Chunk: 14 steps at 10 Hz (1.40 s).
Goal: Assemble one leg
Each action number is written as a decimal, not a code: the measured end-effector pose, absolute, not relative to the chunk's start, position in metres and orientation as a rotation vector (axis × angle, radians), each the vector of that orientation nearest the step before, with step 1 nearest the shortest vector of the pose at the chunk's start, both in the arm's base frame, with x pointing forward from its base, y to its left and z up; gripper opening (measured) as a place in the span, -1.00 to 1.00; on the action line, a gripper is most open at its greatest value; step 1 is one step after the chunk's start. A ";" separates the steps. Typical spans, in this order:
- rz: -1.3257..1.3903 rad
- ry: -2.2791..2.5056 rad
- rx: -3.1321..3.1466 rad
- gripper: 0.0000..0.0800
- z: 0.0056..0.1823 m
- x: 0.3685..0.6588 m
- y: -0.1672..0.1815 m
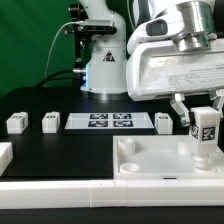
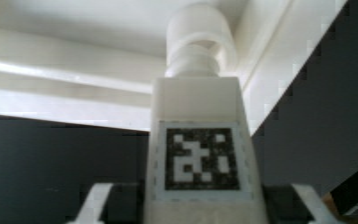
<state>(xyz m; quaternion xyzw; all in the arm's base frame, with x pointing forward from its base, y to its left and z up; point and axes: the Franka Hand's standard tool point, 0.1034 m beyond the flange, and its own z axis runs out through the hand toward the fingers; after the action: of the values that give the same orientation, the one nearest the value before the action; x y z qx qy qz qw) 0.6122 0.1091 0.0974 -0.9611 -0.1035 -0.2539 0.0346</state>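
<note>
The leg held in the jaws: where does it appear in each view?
Exterior view: the held leg stands upright at the exterior view's right, its lower end at the tray.
Wrist view: the held leg fills the middle, tag toward the camera.
Shared landmark: the white tray behind it.

Leg upright in hand over tray, marker board behind, spare blocks flanking it.

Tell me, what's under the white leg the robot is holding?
The big white tray lies under the leg held in the gripper. The leg's lower end covers the spot right beneath it, so whether it touches the tray can't be seen.
</note>
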 end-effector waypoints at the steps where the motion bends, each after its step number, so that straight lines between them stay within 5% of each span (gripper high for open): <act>1: -0.779 -0.318 -2.955 -0.27 0.097 0.612 0.109; 7: -0.772 -0.336 -2.951 -0.27 0.079 0.606 0.118; 14: -0.825 -0.335 -2.940 -0.25 0.079 0.606 0.118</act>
<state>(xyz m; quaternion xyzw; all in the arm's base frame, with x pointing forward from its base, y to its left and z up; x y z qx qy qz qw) 0.6064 0.1184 0.0786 -0.9565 -0.1088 -0.2683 0.0348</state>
